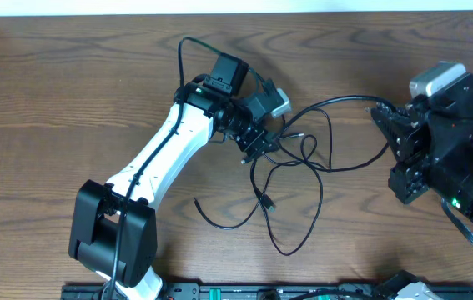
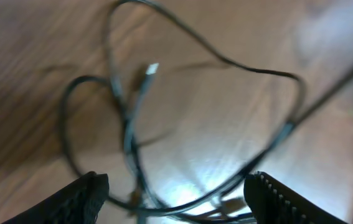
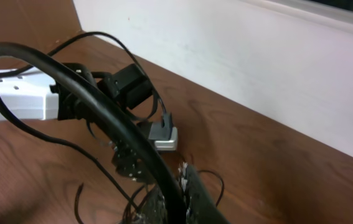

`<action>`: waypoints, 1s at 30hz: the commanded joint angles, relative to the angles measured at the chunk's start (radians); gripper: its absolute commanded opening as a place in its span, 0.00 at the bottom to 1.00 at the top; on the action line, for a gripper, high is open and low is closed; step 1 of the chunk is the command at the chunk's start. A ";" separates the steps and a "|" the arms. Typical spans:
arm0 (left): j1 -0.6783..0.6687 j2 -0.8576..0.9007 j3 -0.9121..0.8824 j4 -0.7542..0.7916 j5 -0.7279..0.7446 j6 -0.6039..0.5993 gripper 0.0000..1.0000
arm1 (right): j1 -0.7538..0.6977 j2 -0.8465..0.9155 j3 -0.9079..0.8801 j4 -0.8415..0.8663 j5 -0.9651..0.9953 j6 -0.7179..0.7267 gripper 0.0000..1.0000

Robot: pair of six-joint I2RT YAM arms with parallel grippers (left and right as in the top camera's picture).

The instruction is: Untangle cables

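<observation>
Overhead shows the whole cable tangle (image 1: 306,158); left wrist only blurred loops.

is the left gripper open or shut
Open: in the left wrist view the left gripper holds its black fingers wide apart, loops of thin black cable lying between them.

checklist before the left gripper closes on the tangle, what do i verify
1. Left gripper open: ok.
2. Black cable strands between its fingers: ok.
3. Only one strand in that gap: not ok, several cross there.
4. Right gripper shut on the black cable: ok, the cable runs into it.
5. Plug clear of the left fingers: ok, it lies loose on the table ahead.
</observation>
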 commanded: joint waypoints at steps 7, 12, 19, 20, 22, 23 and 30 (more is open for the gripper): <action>-0.002 0.010 -0.002 0.070 -0.220 -0.171 0.75 | -0.004 -0.003 0.007 -0.016 -0.010 -0.001 0.01; -0.002 0.027 -0.002 0.089 -0.220 -0.209 0.75 | -0.004 -0.003 0.007 -0.025 -0.010 -0.001 0.01; -0.003 0.085 -0.003 0.088 -0.220 -0.248 0.75 | -0.004 -0.003 0.007 -0.038 -0.013 -0.001 0.01; -0.003 0.097 -0.002 0.088 -0.220 -0.251 0.75 | -0.004 -0.003 0.007 -0.039 -0.016 -0.001 0.01; -0.003 0.121 -0.002 0.089 -0.213 -0.254 0.75 | -0.004 -0.003 0.007 -0.046 -0.017 -0.001 0.01; -0.003 0.134 -0.002 0.089 -0.208 -0.255 0.75 | -0.004 -0.003 0.007 -0.050 -0.017 -0.001 0.01; -0.002 0.200 -0.002 0.084 -0.177 -0.258 0.62 | -0.004 -0.003 0.007 -0.065 -0.017 -0.001 0.01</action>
